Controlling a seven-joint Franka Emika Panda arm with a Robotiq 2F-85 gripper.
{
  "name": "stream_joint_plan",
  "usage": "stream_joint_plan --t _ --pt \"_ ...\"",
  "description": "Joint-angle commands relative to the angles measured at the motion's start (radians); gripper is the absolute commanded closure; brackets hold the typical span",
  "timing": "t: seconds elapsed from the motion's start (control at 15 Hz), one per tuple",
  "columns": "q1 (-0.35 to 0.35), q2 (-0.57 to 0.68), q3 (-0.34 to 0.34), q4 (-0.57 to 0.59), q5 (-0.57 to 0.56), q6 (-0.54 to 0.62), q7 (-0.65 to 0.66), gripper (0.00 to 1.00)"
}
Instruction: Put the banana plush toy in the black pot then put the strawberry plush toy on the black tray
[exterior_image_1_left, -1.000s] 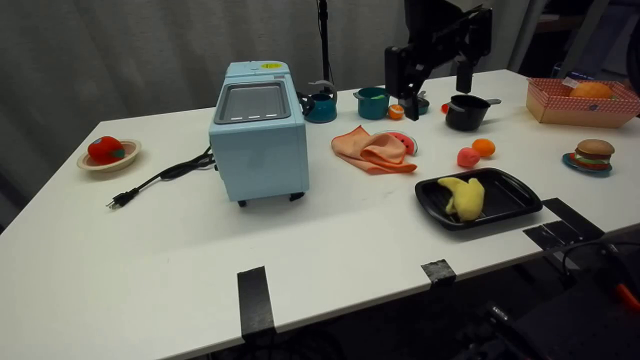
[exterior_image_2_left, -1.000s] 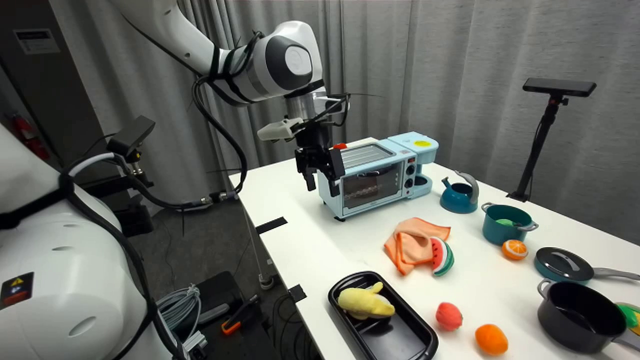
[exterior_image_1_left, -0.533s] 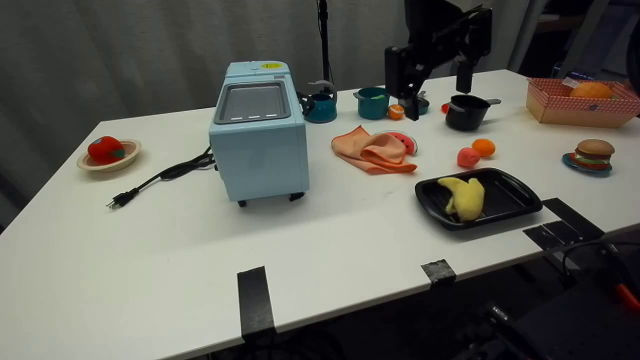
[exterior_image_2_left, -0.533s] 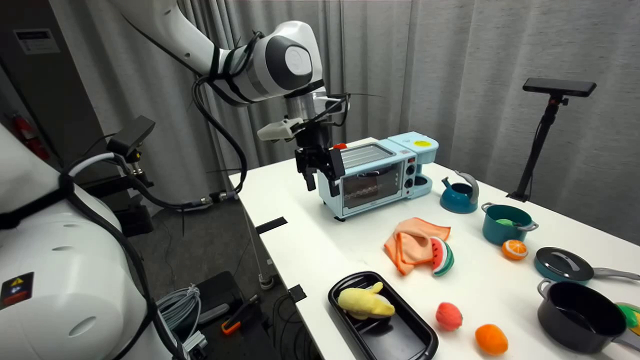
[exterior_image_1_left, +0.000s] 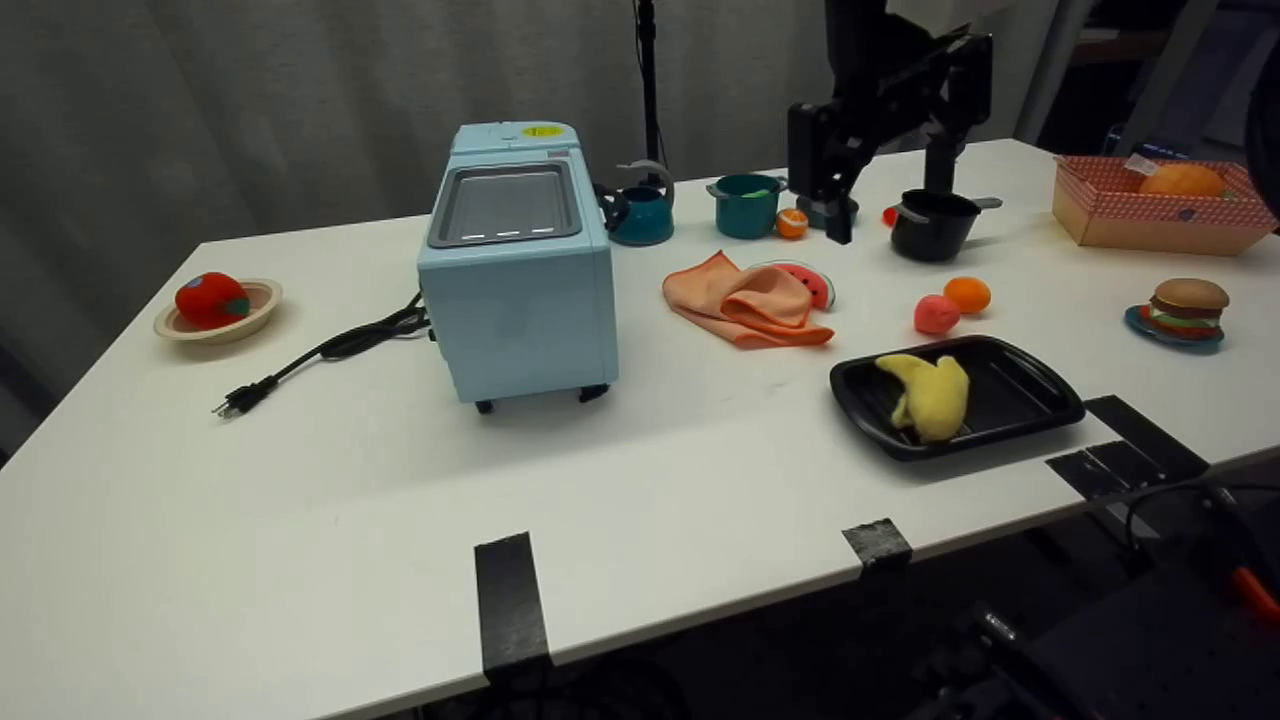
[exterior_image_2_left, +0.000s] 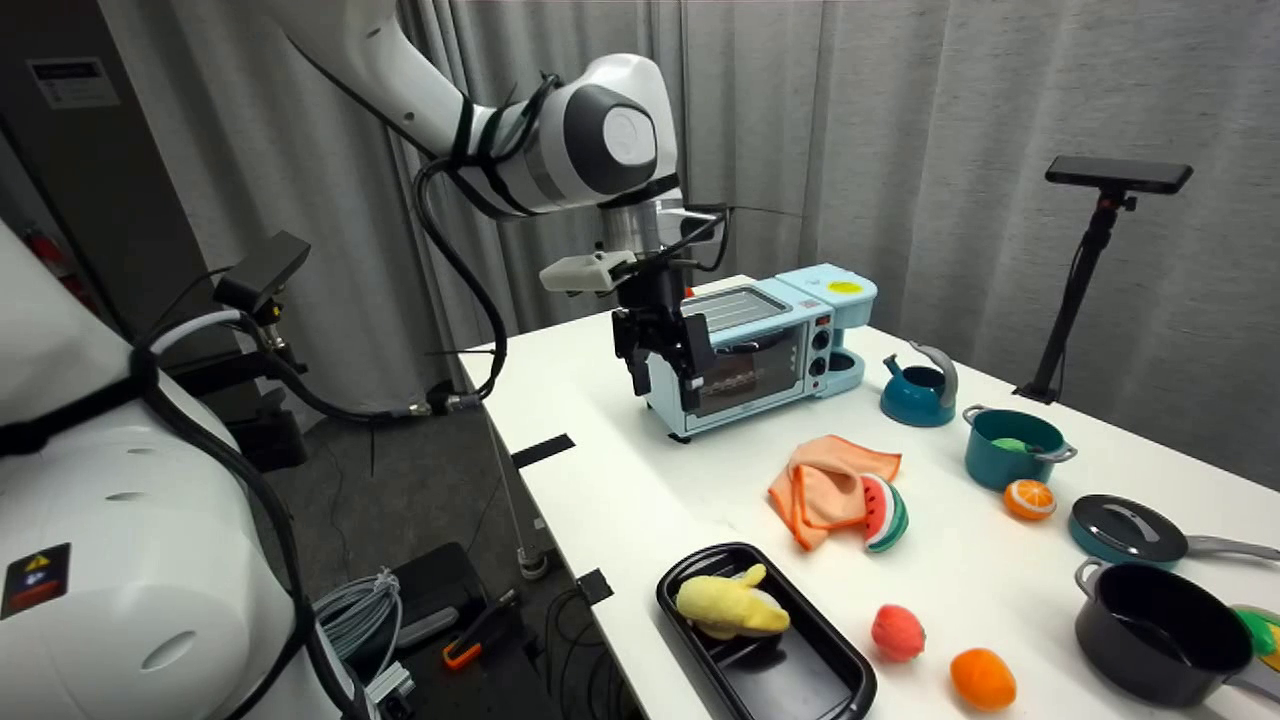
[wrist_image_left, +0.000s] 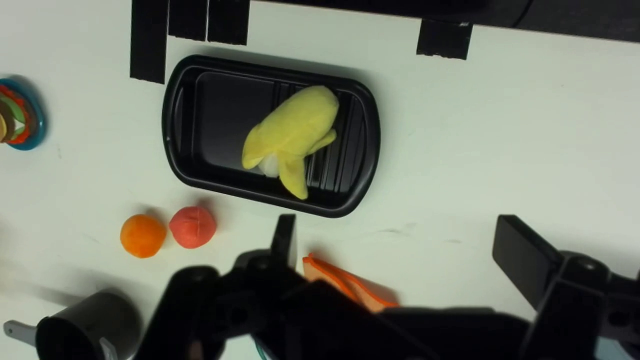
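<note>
The pale-yellow banana plush toy (exterior_image_1_left: 937, 398) (exterior_image_2_left: 732, 605) (wrist_image_left: 297, 125) lies in the ridged end of the black tray (exterior_image_1_left: 1020, 395) (exterior_image_2_left: 800, 680) (wrist_image_left: 230, 115). The small red strawberry plush toy (exterior_image_1_left: 937, 314) (exterior_image_2_left: 898, 632) (wrist_image_left: 192, 227) sits on the table just outside the tray. The black pot (exterior_image_1_left: 935, 230) (exterior_image_2_left: 1140, 672) (wrist_image_left: 112, 320) stands upright farther from the tray; its inside looks empty in an exterior view. My gripper (exterior_image_1_left: 888, 214) (exterior_image_2_left: 665, 398) (wrist_image_left: 396, 217) is open with nothing between its fingers. It hangs above the table, off to the side of the tray.
An orange fruit (exterior_image_1_left: 967, 295) sits beside the strawberry. An orange cloth (exterior_image_2_left: 825, 485) and watermelon slice (exterior_image_2_left: 884, 512) lie between tray and blue toaster oven (exterior_image_1_left: 520, 330). A teal pot (exterior_image_2_left: 1015, 450), lidded pan (exterior_image_2_left: 1128, 528), kettle (exterior_image_2_left: 917, 393), burger (exterior_image_1_left: 1187, 310) and basket (exterior_image_1_left: 1165, 205) stand around.
My open gripper has moved slightly to the right in both exterior views and a little lower in the view that shows the whole arm. The toys, tray and pot have not moved.
</note>
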Motion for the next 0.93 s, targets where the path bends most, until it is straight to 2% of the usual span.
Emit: stream_joint_plan --t 0.0,0.27,0.47,0.87 --pt "-0.011 0.083 -0.070 0.049 -0.024 0.031 -0.048 0.00" --pt "-0.021 0.171 -0.143 0.087 0.009 0.092 -0.111 0.00" --pt "-0.025 0.240 -0.183 0.109 0.087 0.165 -0.175 0.00" --pt "-0.034 0.357 -0.208 0.124 0.242 0.246 -0.285 0.00"
